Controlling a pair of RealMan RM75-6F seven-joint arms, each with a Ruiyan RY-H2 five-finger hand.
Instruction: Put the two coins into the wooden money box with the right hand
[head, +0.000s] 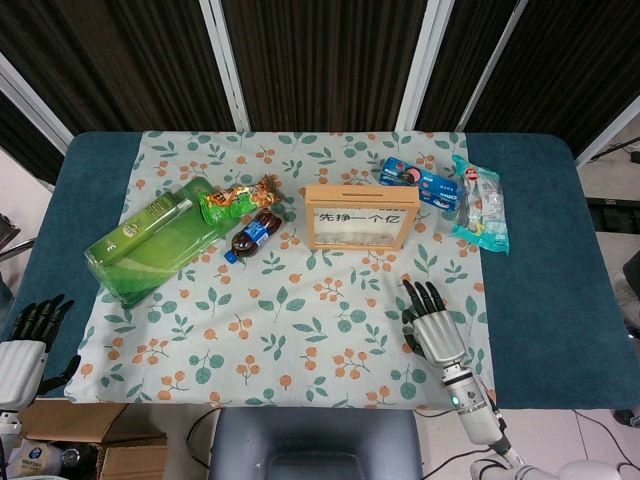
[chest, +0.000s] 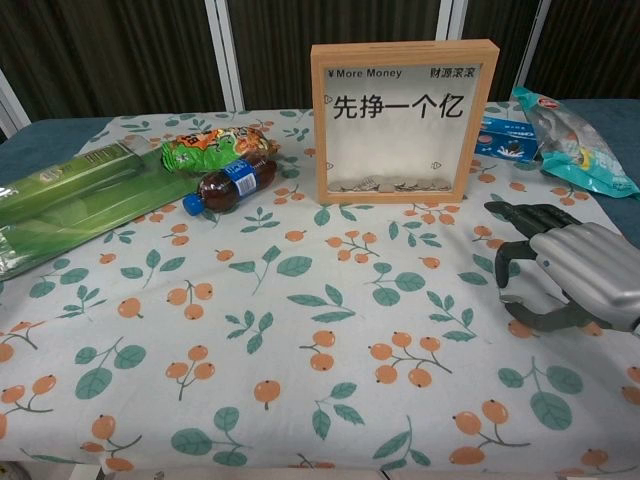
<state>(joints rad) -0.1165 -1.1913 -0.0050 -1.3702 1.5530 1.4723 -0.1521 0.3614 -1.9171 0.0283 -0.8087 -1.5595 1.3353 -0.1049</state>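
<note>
Head view – table: your table (head: 545, 260) is dark teal, with a floral cloth (head: 290, 320) of leaves and orange berries laid over its middle.
Green pack: the biggest thing on the cloth is the long green pack (head: 150, 250), lying on a slant at the far left.
Wooden money box: your target stands upright on the far middle of the cloth – a light wooden money box (head: 357, 216) with a clear front, "¥More Money" and a row of large black characters printed across it. In the chest view (chest: 403, 121) you can see a thin layer of coins along its bottom edge.
Snacks: a pale blue-green snack bag (head: 479, 204) and a blue packet (head: 420, 182) lie right of the box; a green-and-orange snack bag (head: 238, 197) lies left of it, just beside a dark cola bottle (head: 251, 236) with a blue label and cap.
Right hand: your right hand (head: 432, 325) sits low over the cloth, nearer you than the box and to its right, well apart from it. Its dark fingers (chest: 522, 213) point toward the box, spread and gently curved – a coin sits between thumb and index finger.
Left hand: your left hand (head: 28, 340) is off the table's near left corner, fingers spread and empty.
Loose coins: you cannot make out any on the cloth in either view.
</note>
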